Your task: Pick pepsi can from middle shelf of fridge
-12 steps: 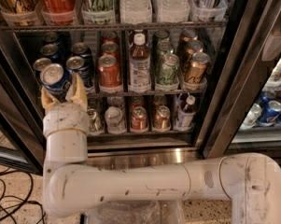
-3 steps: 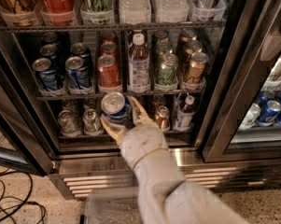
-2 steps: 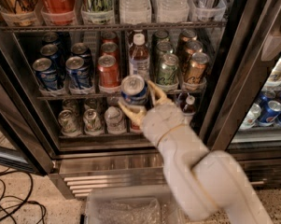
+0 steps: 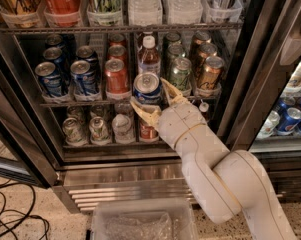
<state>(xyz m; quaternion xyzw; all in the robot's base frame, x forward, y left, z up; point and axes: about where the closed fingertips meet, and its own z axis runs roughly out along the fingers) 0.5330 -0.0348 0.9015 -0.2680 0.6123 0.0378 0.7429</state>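
Note:
My gripper (image 4: 154,98) is shut on the pepsi can (image 4: 147,87), a blue can with a silver top, and holds it upright in front of the open fridge (image 4: 240,74), level with the front edge of the middle shelf (image 4: 75,103). The white arm reaches up from the lower right. More blue pepsi cans (image 4: 82,76) stand in the left lanes of the middle shelf. A red can (image 4: 116,76), a clear bottle (image 4: 148,56), green cans (image 4: 180,71) and gold cans (image 4: 210,73) fill the other lanes.
The rack above holds tall cans and water bottles (image 4: 145,1). The bottom shelf holds more cans (image 4: 97,129). A steel grille (image 4: 125,184) forms the base. A clear plastic bin (image 4: 142,221) sits on the floor in front. Cables (image 4: 12,219) lie at left. A second fridge compartment (image 4: 290,119) is at right.
The arm has swung from the left of the fridge to the middle with the pepsi can in the gripper. The can now sits in front of the middle lanes, about as high as before.

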